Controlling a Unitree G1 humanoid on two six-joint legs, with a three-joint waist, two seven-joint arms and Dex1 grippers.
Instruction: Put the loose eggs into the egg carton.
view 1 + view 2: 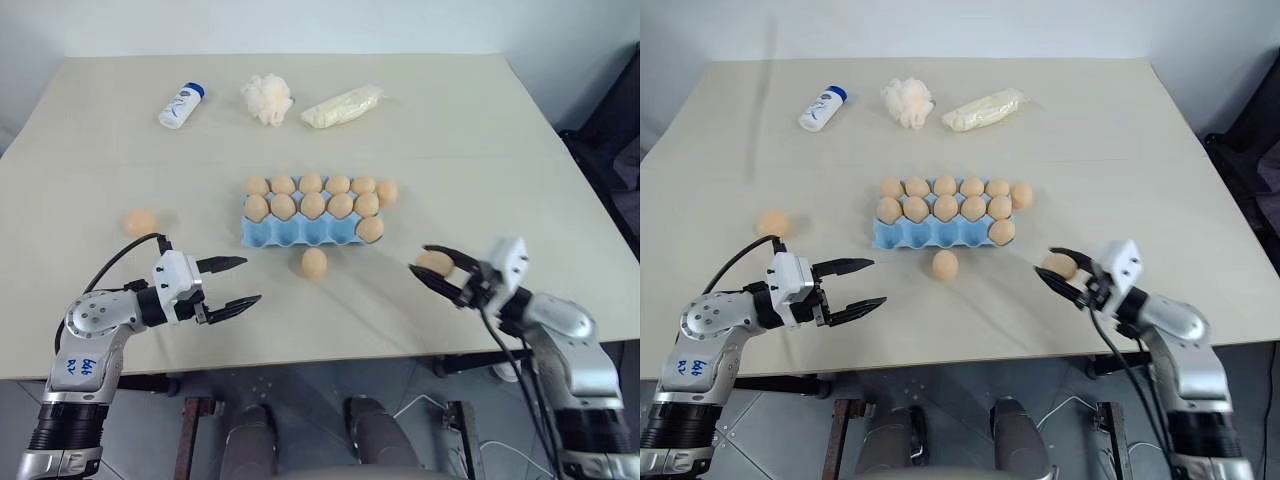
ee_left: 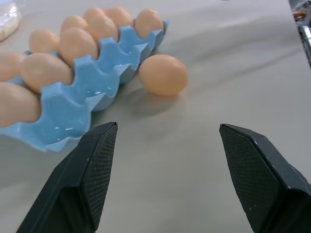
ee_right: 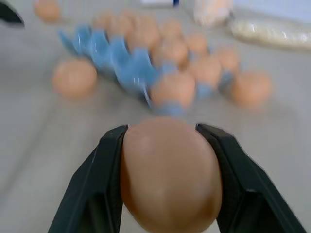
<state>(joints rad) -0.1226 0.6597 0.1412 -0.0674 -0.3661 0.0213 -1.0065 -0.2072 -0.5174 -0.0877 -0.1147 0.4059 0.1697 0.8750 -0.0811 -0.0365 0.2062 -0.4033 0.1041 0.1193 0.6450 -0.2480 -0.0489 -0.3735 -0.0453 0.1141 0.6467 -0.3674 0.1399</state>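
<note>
The light-blue egg carton (image 1: 296, 233) lies at the table's middle. Its two far rows are full of tan eggs, and its near row holds one egg (image 1: 370, 229) at the right end. Loose eggs lie at the left (image 1: 141, 222), just in front of the carton (image 1: 314, 263) and against its far right corner (image 1: 387, 192). My right gripper (image 1: 422, 260) is shut on another egg (image 3: 170, 174), held above the table to the right of the carton. My left gripper (image 1: 250, 280) stands open and empty, left of the egg (image 2: 163, 74) in front of the carton (image 2: 68, 116).
At the back of the table lie a white bottle with a blue cap (image 1: 181, 105), a fluffy white puff ball (image 1: 267, 98) and a clear bag of whitish stuff (image 1: 342, 106). The table's near edge runs just below both grippers.
</note>
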